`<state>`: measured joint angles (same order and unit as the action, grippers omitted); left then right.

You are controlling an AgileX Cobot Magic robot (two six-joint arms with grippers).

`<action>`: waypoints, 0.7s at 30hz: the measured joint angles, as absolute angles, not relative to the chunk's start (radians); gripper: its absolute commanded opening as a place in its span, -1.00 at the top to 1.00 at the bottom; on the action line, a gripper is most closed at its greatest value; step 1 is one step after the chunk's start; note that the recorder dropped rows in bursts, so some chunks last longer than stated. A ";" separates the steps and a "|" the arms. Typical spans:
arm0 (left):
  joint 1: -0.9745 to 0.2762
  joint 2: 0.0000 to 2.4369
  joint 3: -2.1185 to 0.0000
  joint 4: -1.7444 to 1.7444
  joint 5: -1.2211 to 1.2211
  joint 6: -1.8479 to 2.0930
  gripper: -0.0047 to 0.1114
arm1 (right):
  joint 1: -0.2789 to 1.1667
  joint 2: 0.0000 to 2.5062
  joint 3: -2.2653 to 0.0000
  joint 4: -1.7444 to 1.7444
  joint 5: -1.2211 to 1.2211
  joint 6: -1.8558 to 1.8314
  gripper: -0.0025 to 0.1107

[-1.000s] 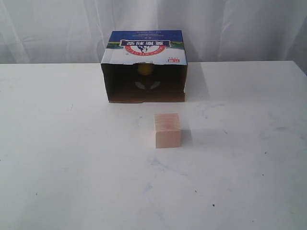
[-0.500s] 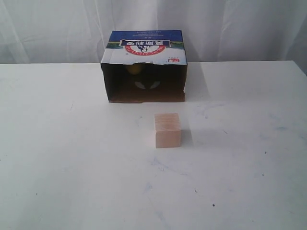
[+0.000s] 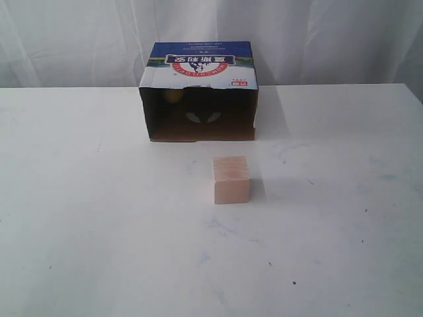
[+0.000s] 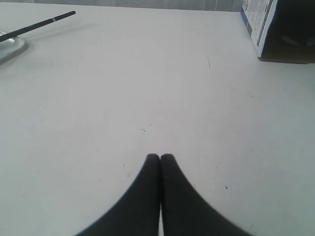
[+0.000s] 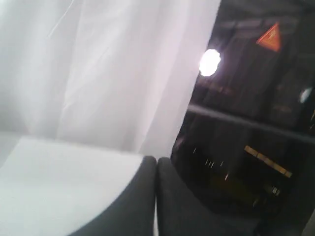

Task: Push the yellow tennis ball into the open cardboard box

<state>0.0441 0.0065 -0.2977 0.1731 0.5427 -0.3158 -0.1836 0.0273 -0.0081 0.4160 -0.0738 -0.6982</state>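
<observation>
Closest to me, my left gripper hangs well above bare table with its two fingers pressed flat together and nothing between them. The right gripper is the same, fingers closed tight on nothing, and it looks off past the table's edge at the curtain and a dark room. Neither arm shows in the exterior view, so I judge both to be pulled well back from the work.

Farther out, the wooden cube sits alone on the table in front of the box. It is in the same place it was a second ago.

Beyond it stands the cardboard box, its dark opening facing me and its printed panel on top. The change is in there. The tennis ball was a bright yellow spot near the middle of the opening a second ago. Half a second ago it was dimmer and farther left, and now it is only a faint yellow smudge near the left wall, deep in shadow. I read that as the ball rolling along inside toward the back left corner.

The ball is inside the box, so I take the push as done. I would only watch that it settles in there and does not roll back out of the open front.
</observation>
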 measured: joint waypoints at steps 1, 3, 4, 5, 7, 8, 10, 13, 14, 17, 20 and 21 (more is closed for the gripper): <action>0.044 0.006 -0.298 0.173 0.543 -0.316 0.92 | -0.202 0.025 -0.008 0.374 0.016 -0.661 0.96; 0.044 0.006 -0.298 0.173 0.543 -0.316 0.92 | -0.250 0.012 0.000 0.193 0.281 -0.528 0.96; 0.044 0.006 -0.298 0.173 0.543 -0.316 0.92 | -0.258 0.008 0.002 0.085 0.319 -0.471 0.96; 0.044 0.006 -0.298 0.173 0.543 -0.316 0.92 | -0.260 0.007 0.002 0.046 0.321 -0.443 0.96; 0.044 0.006 -0.298 0.173 0.543 -0.316 0.92 | -0.262 0.007 0.002 0.000 0.350 -0.387 0.96; 0.044 0.006 -0.298 0.173 0.543 -0.316 0.92 | -0.262 0.007 0.002 -0.005 0.358 -0.373 0.96; 0.044 0.006 -0.298 0.173 0.543 -0.316 0.92 | -0.262 0.007 0.002 -0.008 0.363 -0.366 0.96; 0.044 0.006 -0.298 0.173 0.543 -0.316 0.92 | -0.262 0.007 0.002 -0.009 0.363 -0.361 0.96; 0.044 0.006 -0.298 0.173 0.543 -0.316 0.92 | -0.262 0.007 0.002 -0.009 0.363 -0.361 0.96; 0.044 0.006 -0.298 0.173 0.543 -0.315 0.92 | -0.262 0.007 0.002 -0.009 0.363 -0.361 0.96; 0.044 0.006 -0.289 0.240 0.537 -0.331 0.92 | -0.262 0.007 0.002 -0.009 0.363 -0.361 0.96; 0.044 0.006 -0.275 0.241 0.522 -0.323 0.92 | -0.262 0.007 0.002 -0.009 0.363 -0.361 0.96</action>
